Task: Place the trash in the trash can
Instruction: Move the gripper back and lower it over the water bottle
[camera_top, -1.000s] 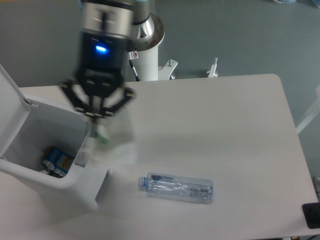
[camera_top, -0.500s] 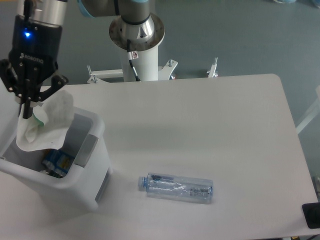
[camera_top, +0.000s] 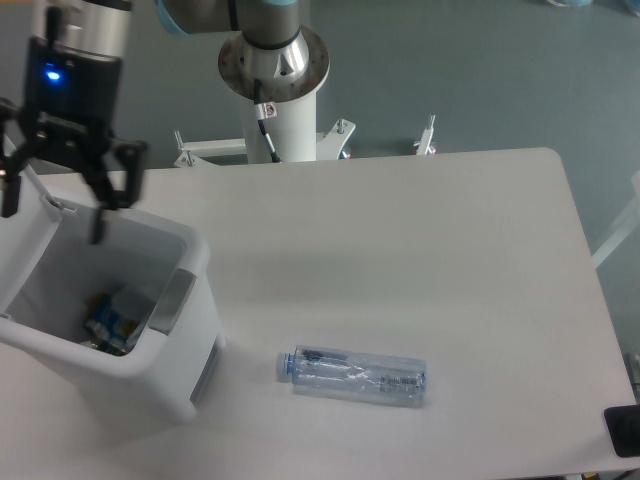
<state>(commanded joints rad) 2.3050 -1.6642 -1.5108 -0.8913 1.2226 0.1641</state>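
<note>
One bottle (camera_top: 351, 373) lies on the white table (camera_top: 440, 250) beside one bin (camera_top: 120, 370), the empty gripper (camera_top: 55, 200) spread above it, grey floor (camera_top: 480, 70) beyond.

The setting looked like a robotics lab: a plain white rectangular table (camera_top: 420, 250) stood on a grey-blue floor (camera_top: 470, 70), and a white cylindrical robot pedestal (camera_top: 285, 120) with a metal mounting flange rose just behind the table's far edge.
</note>
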